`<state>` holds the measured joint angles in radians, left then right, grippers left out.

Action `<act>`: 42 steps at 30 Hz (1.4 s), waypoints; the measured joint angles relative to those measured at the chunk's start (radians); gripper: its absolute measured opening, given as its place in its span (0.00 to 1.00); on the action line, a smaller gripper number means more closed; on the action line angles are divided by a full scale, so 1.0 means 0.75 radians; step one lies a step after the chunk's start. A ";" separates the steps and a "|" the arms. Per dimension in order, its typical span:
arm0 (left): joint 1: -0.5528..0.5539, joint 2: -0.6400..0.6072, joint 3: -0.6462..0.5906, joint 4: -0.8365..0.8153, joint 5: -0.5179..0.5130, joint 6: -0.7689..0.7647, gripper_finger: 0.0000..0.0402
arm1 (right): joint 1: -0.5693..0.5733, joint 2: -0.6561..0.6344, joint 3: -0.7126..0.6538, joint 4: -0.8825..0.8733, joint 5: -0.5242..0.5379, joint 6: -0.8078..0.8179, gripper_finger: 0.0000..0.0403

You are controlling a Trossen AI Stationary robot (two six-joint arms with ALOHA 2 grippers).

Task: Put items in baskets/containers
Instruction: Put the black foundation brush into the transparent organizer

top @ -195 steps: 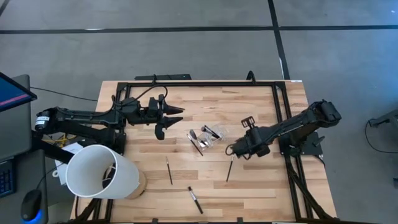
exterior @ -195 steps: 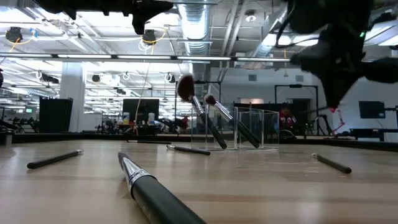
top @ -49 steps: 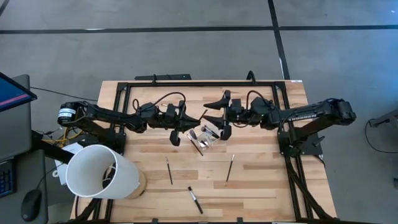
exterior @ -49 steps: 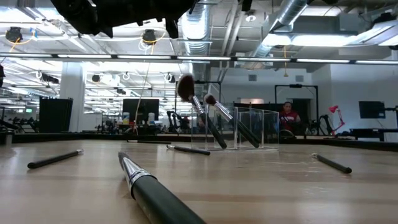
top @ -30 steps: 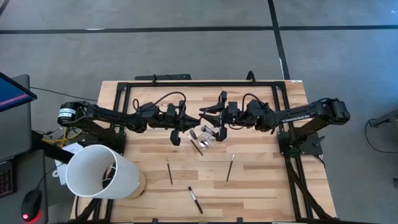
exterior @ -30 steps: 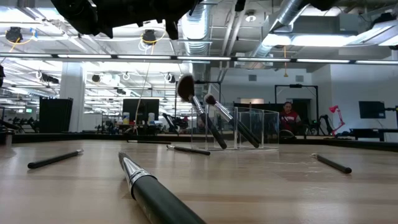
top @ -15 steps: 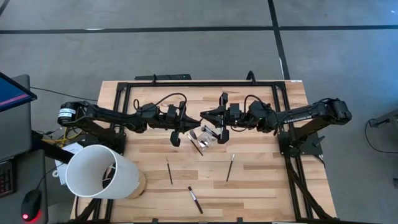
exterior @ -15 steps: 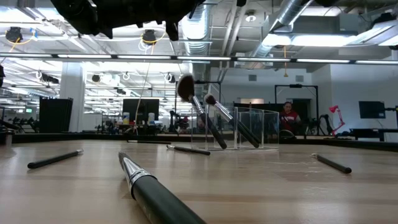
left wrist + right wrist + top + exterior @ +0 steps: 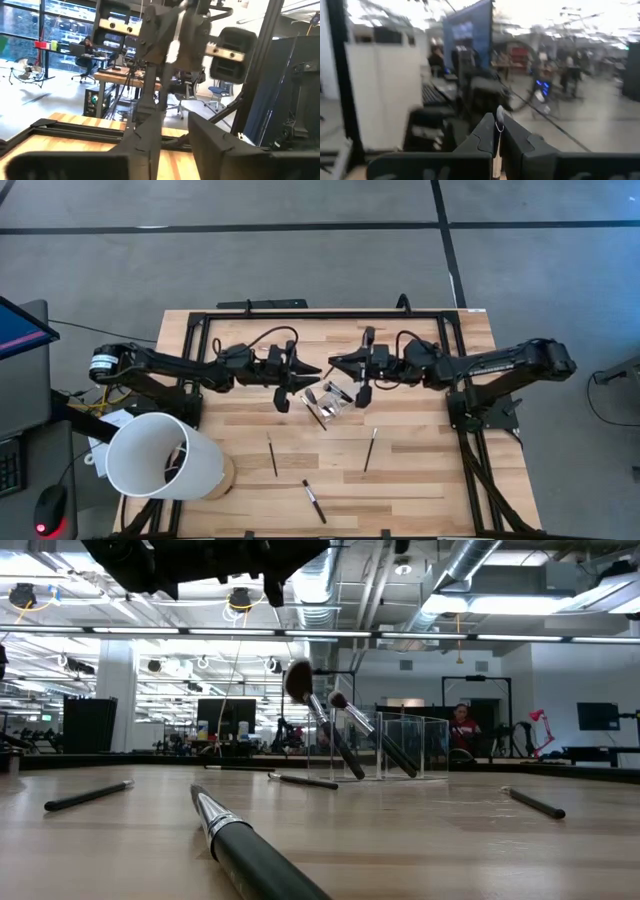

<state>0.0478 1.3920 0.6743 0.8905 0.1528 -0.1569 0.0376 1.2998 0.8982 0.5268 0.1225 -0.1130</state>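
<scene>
From above, the left gripper (image 9: 309,369) and right gripper (image 9: 334,364) are met tip to tip at the clear box's (image 9: 340,395) eleven o'clock; three brushes (image 9: 271,454) are scattered at six. In the right wrist view, a thin stick (image 9: 498,131) is pinched between closed fingers. Left jaws: slightly open.
</scene>
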 joint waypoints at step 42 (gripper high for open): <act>0.027 -0.469 -0.155 -0.350 -0.086 0.063 0.29 | -0.141 -0.135 -0.486 -0.367 0.323 0.407 0.02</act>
<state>0.0678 1.0401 0.5583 0.6280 0.0885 -0.1093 -0.0681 1.1984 0.5336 0.2518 0.3651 0.1925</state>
